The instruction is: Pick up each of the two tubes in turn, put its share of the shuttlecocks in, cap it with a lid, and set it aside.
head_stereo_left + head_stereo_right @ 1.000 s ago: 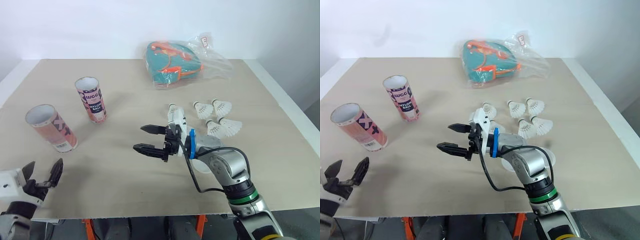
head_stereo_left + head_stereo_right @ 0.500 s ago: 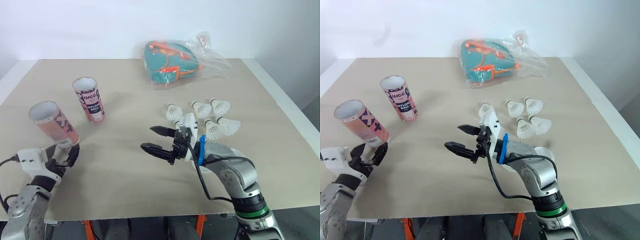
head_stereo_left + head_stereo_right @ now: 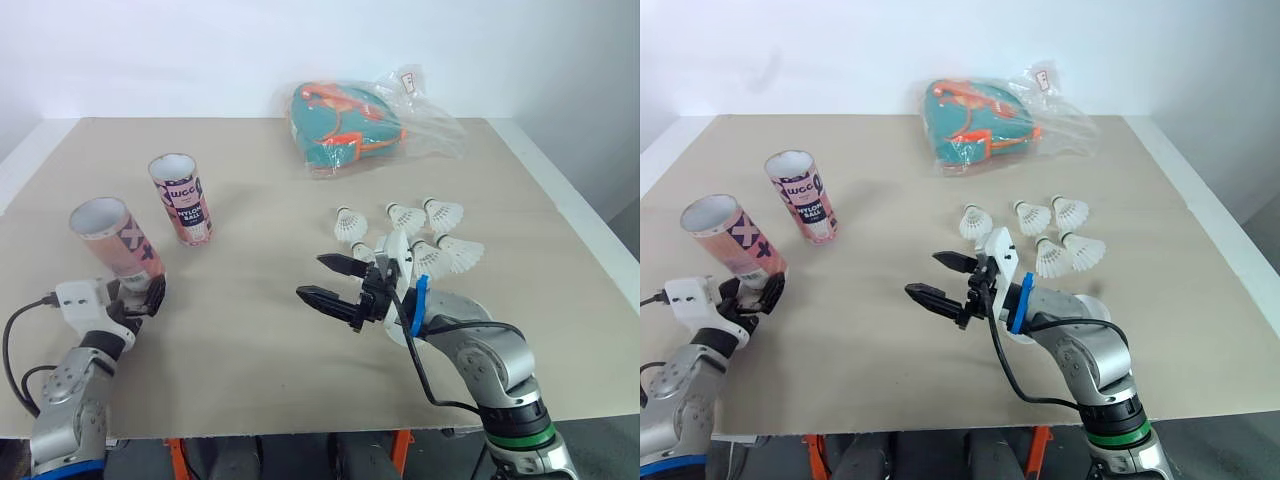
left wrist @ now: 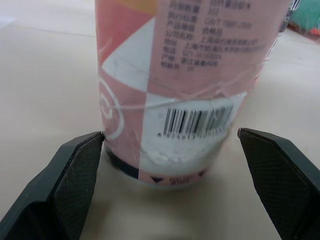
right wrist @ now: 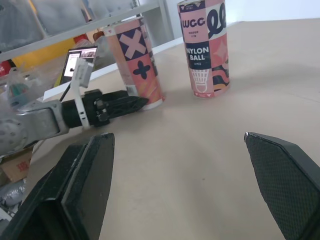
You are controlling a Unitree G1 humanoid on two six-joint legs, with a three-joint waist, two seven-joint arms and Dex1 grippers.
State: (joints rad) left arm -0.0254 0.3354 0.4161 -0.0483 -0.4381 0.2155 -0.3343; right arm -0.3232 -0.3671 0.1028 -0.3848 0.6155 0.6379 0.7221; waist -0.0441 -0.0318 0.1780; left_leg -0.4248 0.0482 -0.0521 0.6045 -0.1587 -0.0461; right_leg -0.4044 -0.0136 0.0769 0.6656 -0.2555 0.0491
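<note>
Matte beige table top (image 3: 250, 380), flat and even in tone, with a plain white wall (image 3: 150, 50) behind it.

Left of the head view, mid-height: a pink cardboard tube with a cross pattern (image 3: 118, 250) stands on its base, its open mouth up and its inside white. The left wrist view shows its glossy printed wall, a barcode, small print and a scuffed white patch near the bottom edge.

The left gripper (image 4: 170, 134) is at table level in the lower left of the head view. Its two black textured fingers (image 4: 75, 170) are spread wide, one on each side of the tube's base. One tip is at or just beside the wall. The other stands apart from it with a gap. The tube is not clamped.

Above and right of it is a second pink cardboard tube lettered NYLON BALL (image 3: 182, 200). It is upright and open-topped, well apart from the first.

The right gripper (image 3: 310, 277) hangs over bare table near the frame's centre. Its fingers are wide apart and hold nothing.

Right of centre are white shuttlecocks (image 3: 443, 213), six counted, lying loose on the table in a close cluster. They have rounded heads and flared skirts, and the nearest are just beside the right wrist.

Top centre: a teal fabric bag with orange trim (image 3: 345, 125), wrapped in crinkled clear plastic.
</note>
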